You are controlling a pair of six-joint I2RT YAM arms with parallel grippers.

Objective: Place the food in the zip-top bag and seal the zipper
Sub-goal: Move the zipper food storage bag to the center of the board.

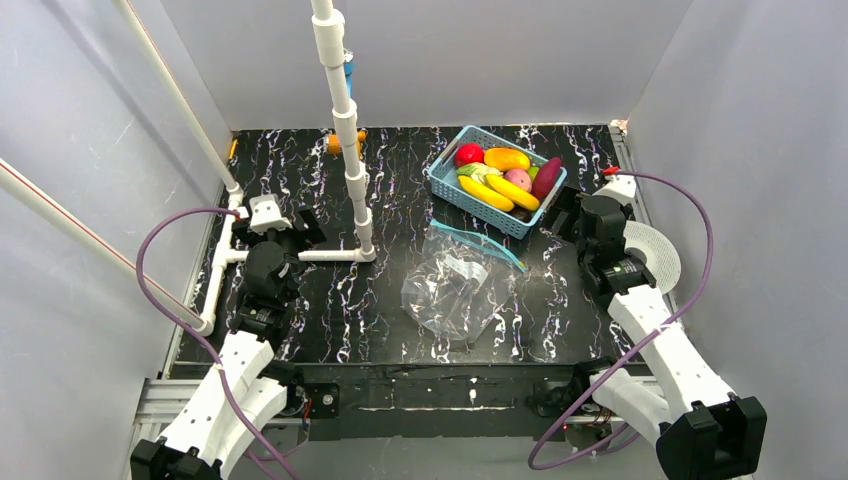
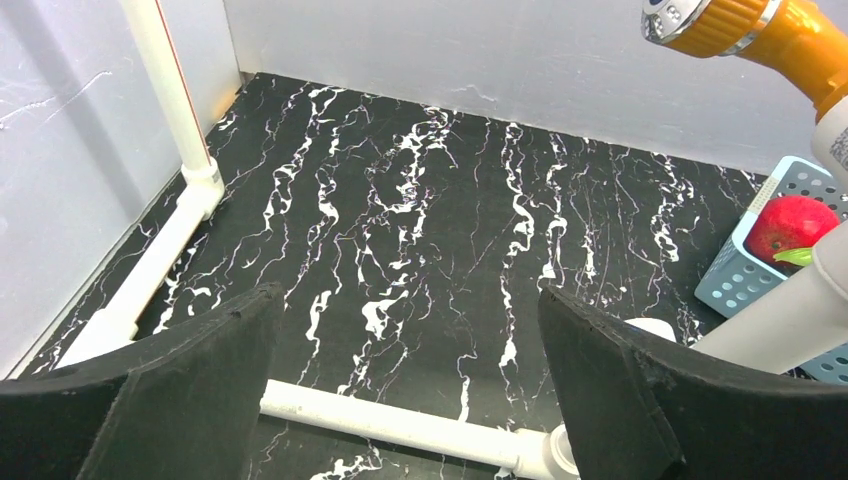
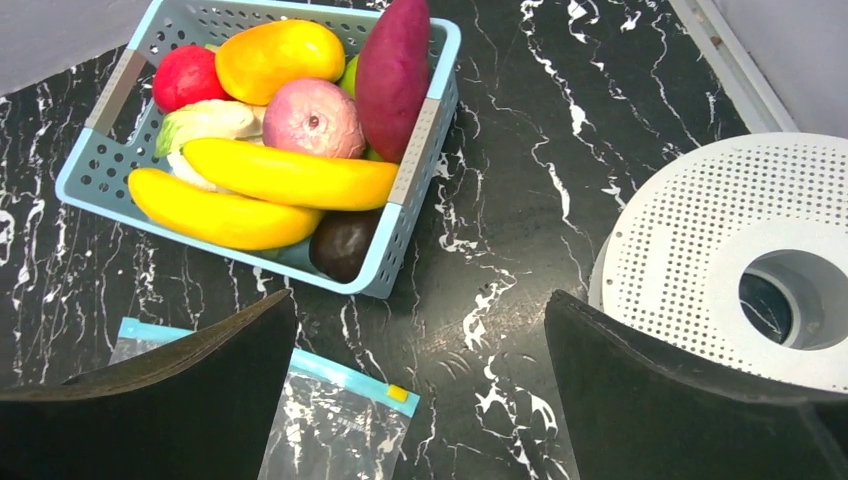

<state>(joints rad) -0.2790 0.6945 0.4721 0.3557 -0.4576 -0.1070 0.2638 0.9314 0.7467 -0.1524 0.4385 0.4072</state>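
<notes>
Slick, light food point(image 3: 290, 175) in the basket point(image 3: 405, 220) is best gripped mid-length; the zip-top bag point(image 1: 455, 290) beside the basket is judged limp. Left gripper point(image 2: 408, 295) and right gripper point(image 3: 420, 297) jaws are seen fully open, empty.

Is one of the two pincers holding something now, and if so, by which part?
Nothing is held. The left pincer and the right pincer are both open and empty. The food lies in the basket.

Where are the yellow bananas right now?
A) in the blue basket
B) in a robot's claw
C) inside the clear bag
A: both bananas lie in the light-blue basket, while the clear bag lies beside it with no fruit inside.
</notes>
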